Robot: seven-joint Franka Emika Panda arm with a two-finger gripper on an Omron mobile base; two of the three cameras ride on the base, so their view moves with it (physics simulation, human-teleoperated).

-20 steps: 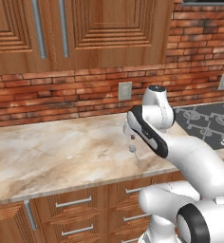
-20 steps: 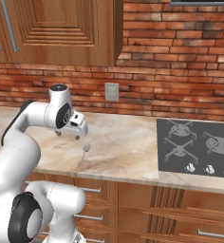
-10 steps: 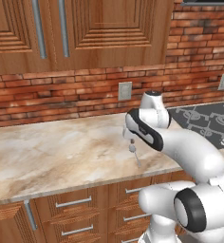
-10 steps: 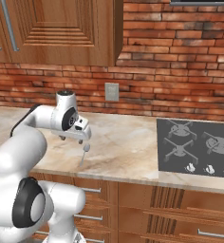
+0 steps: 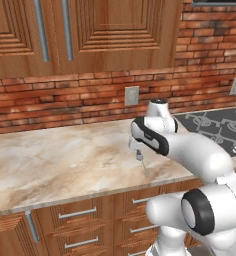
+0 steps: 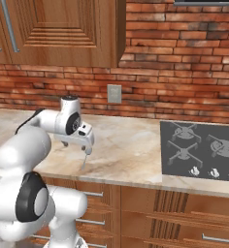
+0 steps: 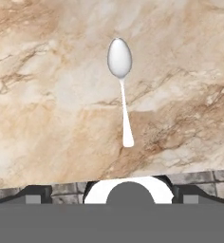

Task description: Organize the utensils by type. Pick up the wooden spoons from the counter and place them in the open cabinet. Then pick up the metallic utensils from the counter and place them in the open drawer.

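A thin grey metal spoon (image 7: 122,95) lies flat on the beige marble counter (image 7: 47,95), its oval bowl away from the hand and its handle pointing back at it. In the base views the spoon (image 5: 144,168) (image 6: 84,162) rests near the counter's front edge. My gripper (image 5: 138,153) (image 6: 88,147) hangs just above the spoon's upper end, pointing down. It is open, with its dark fingertips (image 7: 35,194) spread wide and nothing between them. Wooden spoons, the open cabinet and the open drawer are out of view.
A dark stovetop (image 6: 199,150) (image 5: 215,127) sits to the right on the counter (image 5: 65,160). A wall outlet (image 6: 114,93) is on the brick wall behind. Closed wooden cabinets (image 5: 90,30) hang above, and drawer fronts with bar handles (image 5: 77,213) run below.
The hand has sunk a little toward the spoon while the arm folded in. The spoon has not moved.
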